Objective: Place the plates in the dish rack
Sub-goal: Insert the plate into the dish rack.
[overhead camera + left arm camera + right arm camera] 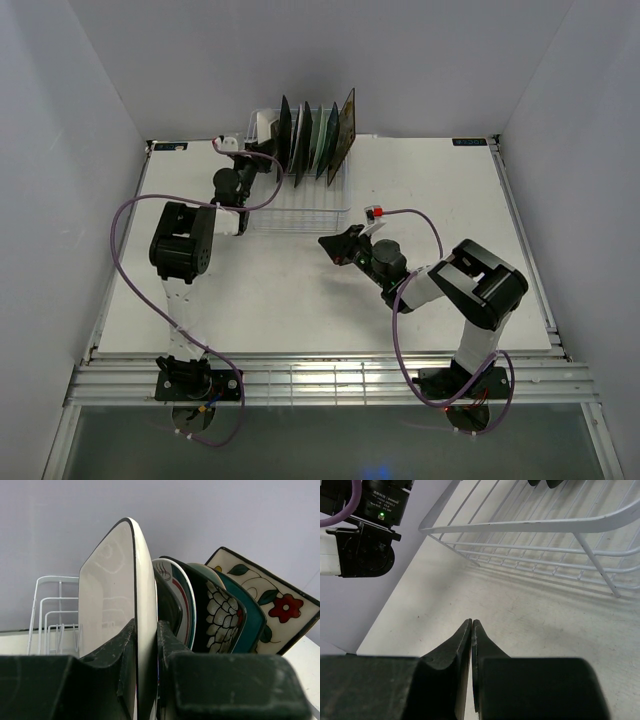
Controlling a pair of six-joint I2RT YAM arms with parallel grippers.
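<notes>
White table [300,290], grey walls. Left gripper [146,630] clamps the white plate [107,590] upright, rim between the jaws, parallel to the other plates [220,610] just right, inside the dish rack [50,605]. Right gripper [471,625] closed, empty.

Your top view looks down from above and behind the arm bases and takes in the whole tabletop [300,300]. Your left wrist view sits level, very close to the white plate [115,595] by the far edge. Your right wrist view looks low across the tabletop at the dish rack [545,524], which all three views share.
</notes>
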